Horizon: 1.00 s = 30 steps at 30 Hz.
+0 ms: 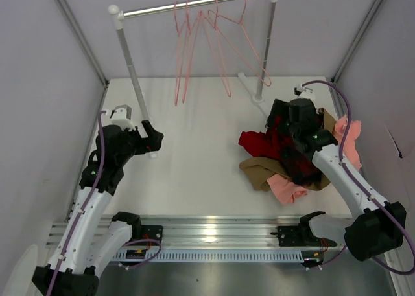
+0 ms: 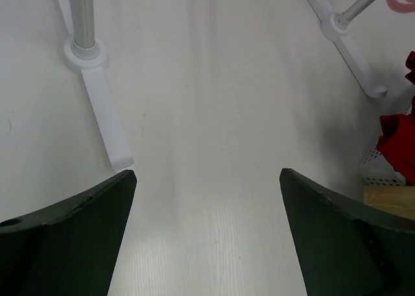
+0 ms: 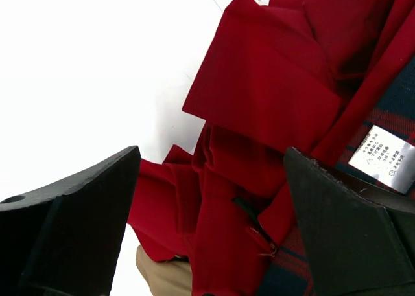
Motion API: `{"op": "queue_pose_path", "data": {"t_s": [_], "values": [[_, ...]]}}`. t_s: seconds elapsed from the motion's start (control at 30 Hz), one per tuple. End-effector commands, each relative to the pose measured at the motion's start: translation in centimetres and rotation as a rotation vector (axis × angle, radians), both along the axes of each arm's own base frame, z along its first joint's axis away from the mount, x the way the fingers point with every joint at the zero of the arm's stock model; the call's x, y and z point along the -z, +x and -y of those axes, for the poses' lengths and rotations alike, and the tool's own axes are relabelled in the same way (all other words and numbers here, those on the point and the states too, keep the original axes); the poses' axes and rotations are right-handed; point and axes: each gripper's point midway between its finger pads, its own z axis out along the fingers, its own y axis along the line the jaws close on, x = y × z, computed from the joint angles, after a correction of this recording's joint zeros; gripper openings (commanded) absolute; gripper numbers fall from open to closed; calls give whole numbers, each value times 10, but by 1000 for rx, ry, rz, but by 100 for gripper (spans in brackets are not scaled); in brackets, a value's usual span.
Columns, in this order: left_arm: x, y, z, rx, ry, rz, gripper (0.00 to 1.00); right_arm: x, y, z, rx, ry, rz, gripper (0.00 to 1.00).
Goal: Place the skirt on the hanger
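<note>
**Location.** The skirt [image 1: 255, 141] lies in a clothing pile at right centre of the top view, in a white basket on the tabletop [image 1: 194, 173]. It is partly covered by a plaid garment [image 1: 295, 159]. The hanger [image 1: 194, 21] hangs with three like it on the rail [image 1: 155, 10] at upper centre, well apart from the pile.

**Pincers.** The right pincer [image 3: 211, 163] is spread wide over the red folds and grips nothing. The left pincer [image 2: 207, 176] is also wide, over bare tabletop.

**Handling.** The skirt is probably light, limp and non-fragile, so it will likely sag and drag neighbouring garments. Take hold of the exposed folded edge at upper centre of the right wrist view, clear of the plaid. No waistband can be identified.
</note>
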Motion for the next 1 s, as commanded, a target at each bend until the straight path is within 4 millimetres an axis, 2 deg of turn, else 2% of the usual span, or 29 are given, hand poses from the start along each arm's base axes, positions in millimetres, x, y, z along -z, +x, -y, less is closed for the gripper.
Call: {"op": "queue_pose_path", "data": {"t_s": [0.0, 0.23, 0.47, 0.57, 0.7, 0.83, 0.87, 0.9, 0.93, 0.97], "values": [[-19, 0, -6, -44, -12, 40, 99, -14, 8, 3, 21, -3, 61, 99], [-13, 3, -6, -38, -10, 40, 99, -21, 27, 4, 33, -52, 98, 99], [-4, 7, -6, -40, -4, 43, 99, -16, 58, -2, 23, -103, 108, 99], [-2, 8, -6, -39, 6, 33, 99, -8, 69, -4, 16, -126, 94, 98], [-4, 6, -7, -42, 4, 42, 99, 8, 77, 2, 50, -177, 59, 94], [-5, 6, -8, -45, 8, 49, 99, 30, 87, 4, 60, -214, 17, 90], [-5, 6, -9, -51, 10, 48, 99, 31, 89, 3, 61, -218, 14, 88], [-4, 6, -9, -51, 13, 46, 99, 33, 91, 4, 69, -225, 8, 75], [-2, 6, -9, -51, 14, 41, 99, 37, 92, 6, 79, -234, -3, 67], [-5, 7, -10, -56, 14, 47, 99, 34, 92, 7, 93, -228, 1, 49]]}}
